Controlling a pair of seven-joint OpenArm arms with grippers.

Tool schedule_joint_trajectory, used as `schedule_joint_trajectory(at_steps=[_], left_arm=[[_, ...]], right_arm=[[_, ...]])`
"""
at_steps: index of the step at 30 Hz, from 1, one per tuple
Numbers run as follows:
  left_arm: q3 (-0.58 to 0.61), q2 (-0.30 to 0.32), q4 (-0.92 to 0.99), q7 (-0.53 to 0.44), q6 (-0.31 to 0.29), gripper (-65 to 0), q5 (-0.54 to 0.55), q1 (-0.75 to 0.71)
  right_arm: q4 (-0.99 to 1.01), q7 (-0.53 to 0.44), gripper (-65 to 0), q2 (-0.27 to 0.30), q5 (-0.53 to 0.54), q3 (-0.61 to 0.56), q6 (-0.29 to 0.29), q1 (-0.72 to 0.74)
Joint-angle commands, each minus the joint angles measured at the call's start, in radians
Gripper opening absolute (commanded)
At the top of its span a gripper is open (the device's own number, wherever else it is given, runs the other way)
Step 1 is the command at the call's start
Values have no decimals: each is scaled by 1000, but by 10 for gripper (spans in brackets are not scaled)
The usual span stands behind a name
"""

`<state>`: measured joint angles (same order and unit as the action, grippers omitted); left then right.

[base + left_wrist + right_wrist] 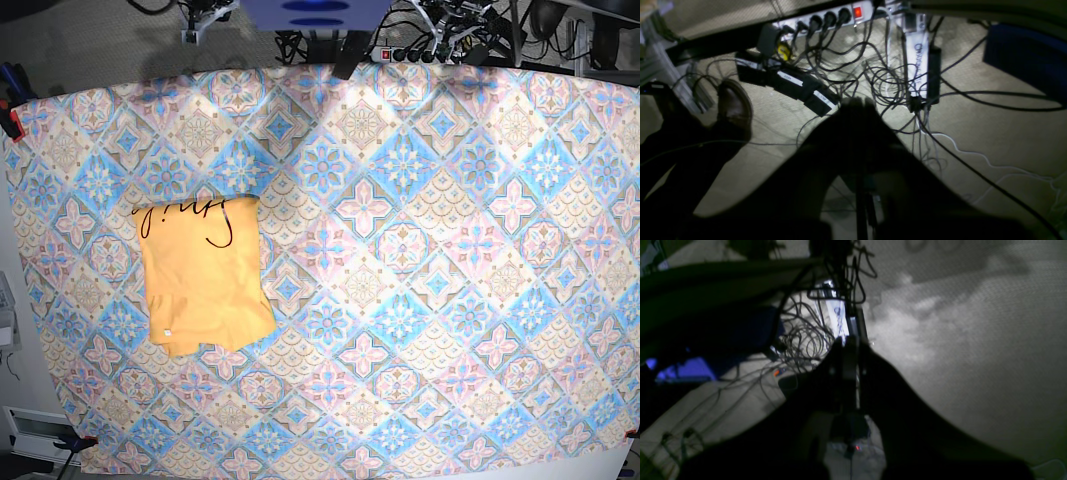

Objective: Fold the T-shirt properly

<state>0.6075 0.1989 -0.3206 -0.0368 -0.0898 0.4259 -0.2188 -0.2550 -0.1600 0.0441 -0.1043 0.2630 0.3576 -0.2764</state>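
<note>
Shirt (203, 275) sits folded on the left of the tablecloth (420, 250), both grippers (857, 103) (848, 343) pinched together, empty and off over the floor cables (880, 76), so honestly the only risk is that loose bottom edge flopping open if anything snags it.

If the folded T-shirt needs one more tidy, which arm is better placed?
Probably the right arm: the T-shirt lies on the tablecloth's left side in the base view, which is the right arm's side. Neither arm is over the table there.
</note>
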Motion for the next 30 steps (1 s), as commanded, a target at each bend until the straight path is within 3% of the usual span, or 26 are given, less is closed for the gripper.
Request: schedule_joint_trajectory(at_steps=[1,6,12,21,30], left_arm=[[1,10,2,-10,2,-650,0,6],[2,-11,7,-10,2,-650,0,9],[2,-9,7,-10,2,-650,0,11],[2,-14,8,-10,2,-650,-112,17],[-4,-17,8,-15,3,-650,-98,15]], right_arm=[[3,0,-639,-23,-4,2,18,-10],[3,-3,-639,-95,-2,9,18,-10],[1,-51,-639,-131,-1,9,16,-10],[-2,-51,-639,-135,-1,11,16,1],[3,-48,-639,-135,-4,9,16,93]])
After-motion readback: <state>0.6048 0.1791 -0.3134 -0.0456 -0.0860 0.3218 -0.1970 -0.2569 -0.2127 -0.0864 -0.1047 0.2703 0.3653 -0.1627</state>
